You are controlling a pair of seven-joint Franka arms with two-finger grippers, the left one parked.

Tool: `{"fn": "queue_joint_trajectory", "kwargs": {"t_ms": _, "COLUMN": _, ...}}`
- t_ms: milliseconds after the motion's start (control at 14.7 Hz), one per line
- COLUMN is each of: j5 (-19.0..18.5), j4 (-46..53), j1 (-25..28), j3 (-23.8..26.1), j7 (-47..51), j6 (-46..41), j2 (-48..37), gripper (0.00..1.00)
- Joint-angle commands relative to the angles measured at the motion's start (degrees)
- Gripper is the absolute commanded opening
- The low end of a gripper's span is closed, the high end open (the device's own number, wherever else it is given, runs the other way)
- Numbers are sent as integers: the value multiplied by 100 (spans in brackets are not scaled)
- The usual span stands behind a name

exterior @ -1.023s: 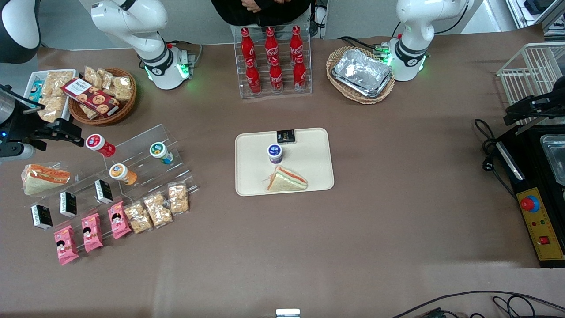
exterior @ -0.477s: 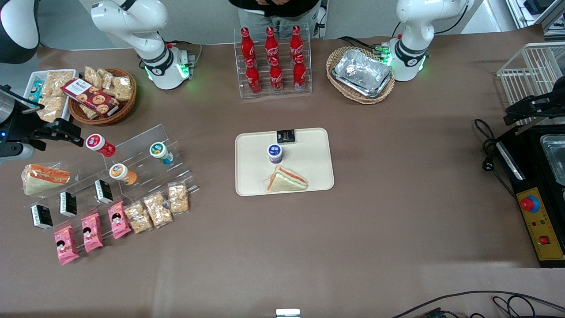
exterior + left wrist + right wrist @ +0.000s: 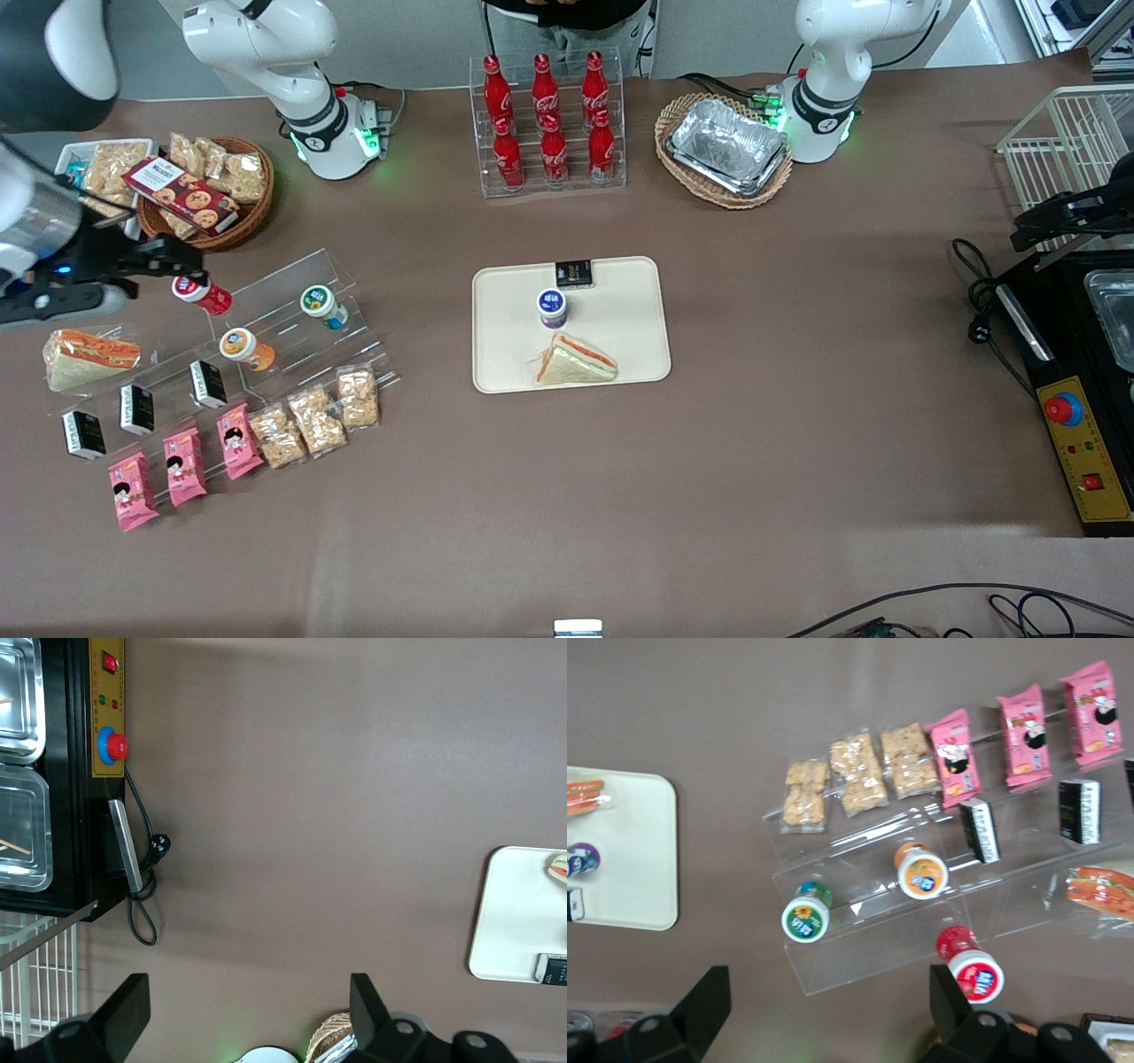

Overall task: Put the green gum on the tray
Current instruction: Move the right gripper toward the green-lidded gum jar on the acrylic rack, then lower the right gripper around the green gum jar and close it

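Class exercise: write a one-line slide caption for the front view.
Open gripper above the red-lidded gum, the green gum on its clear rack, the tray not yet holding it.

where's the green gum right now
The green gum sits on the clear acrylic shelf at the end away from the working arm, beside the orange-lidded gum, well apart from the tray; the open gripper hovers by the red-lidded gum.

Brown matte table (image 3: 797,425) carries a flat beige rectangular tray (image 3: 620,328), with the black two-finger gripper (image 3: 173,259) well apart from it, jaws spread, above the clear acrylic stepped rack (image 3: 292,332).
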Motion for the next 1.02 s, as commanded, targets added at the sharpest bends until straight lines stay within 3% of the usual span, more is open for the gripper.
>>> {"fn": "queue_joint_trajectory", "kwargs": {"t_ms": 0, "j5": 102, "j4": -1358, "j1": 359, "j3": -17, "j7": 109, "j6": 735, "j2": -830, "gripper": 100}}
{"fn": "queue_joint_trajectory", "kwargs": {"t_ms": 273, "j5": 75, "j4": -2555, "j1": 684, "j3": -17, "j7": 346, "j6": 1439, "j2": -1491, "gripper": 100}}
{"fn": "queue_joint_trajectory", "kwargs": {"t_ms": 545, "j5": 40, "j4": -3478, "j1": 685, "j3": -34, "j7": 347, "j6": 2133, "j2": -1886, "gripper": 100}}
{"fn": "queue_joint_trajectory", "kwargs": {"t_ms": 955, "j5": 40, "j4": -3830, "j1": 702, "j3": -25, "j7": 347, "j6": 2608, "j2": -1800, "gripper": 100}}
